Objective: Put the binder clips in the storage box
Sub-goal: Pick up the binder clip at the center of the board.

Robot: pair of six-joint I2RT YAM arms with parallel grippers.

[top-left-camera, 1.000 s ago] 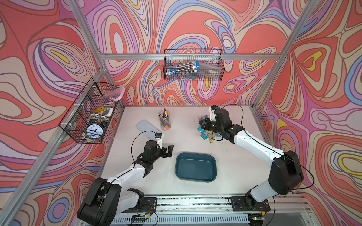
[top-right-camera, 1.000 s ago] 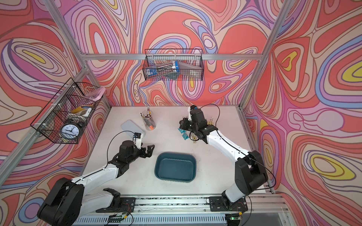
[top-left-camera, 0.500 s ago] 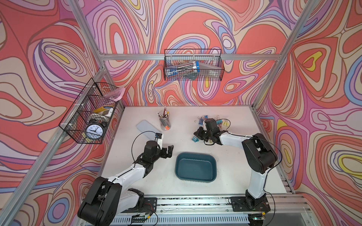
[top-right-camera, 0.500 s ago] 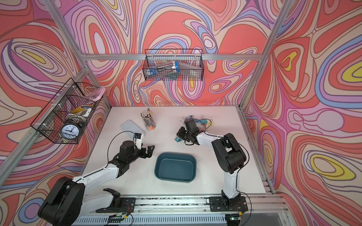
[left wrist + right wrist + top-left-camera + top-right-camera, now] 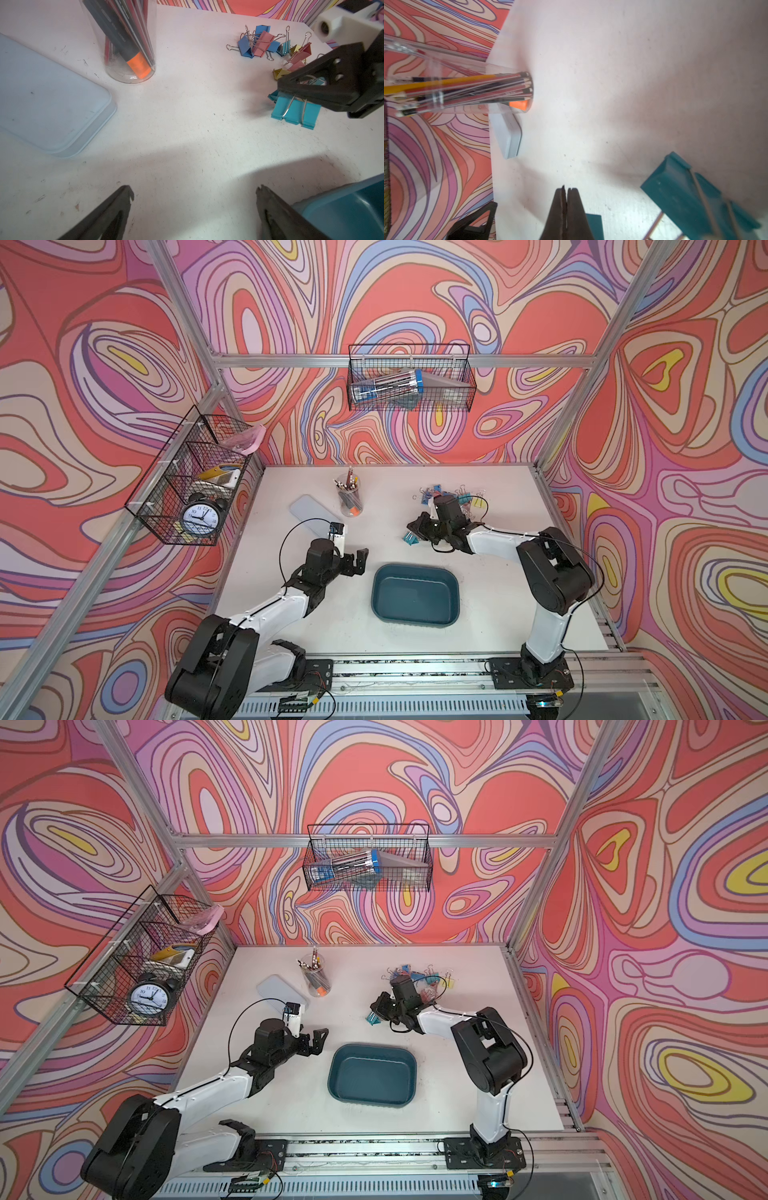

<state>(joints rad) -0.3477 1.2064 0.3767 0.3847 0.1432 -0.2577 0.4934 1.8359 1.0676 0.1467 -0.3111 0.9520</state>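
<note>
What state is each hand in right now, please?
Left hand: open, holding nothing.
Right hand: closed; a teal binder clip sits right at it, but whether it is gripped cannot be told.

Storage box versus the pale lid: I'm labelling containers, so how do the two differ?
The storage box is dark teal; the lid is pale grey-white. The storage box is a hollow tray with raised walls, the lid low and nearly flat. The storage box sits near the front, the lid farther back beside the pen cup. Both are rounded rectangles.
</note>
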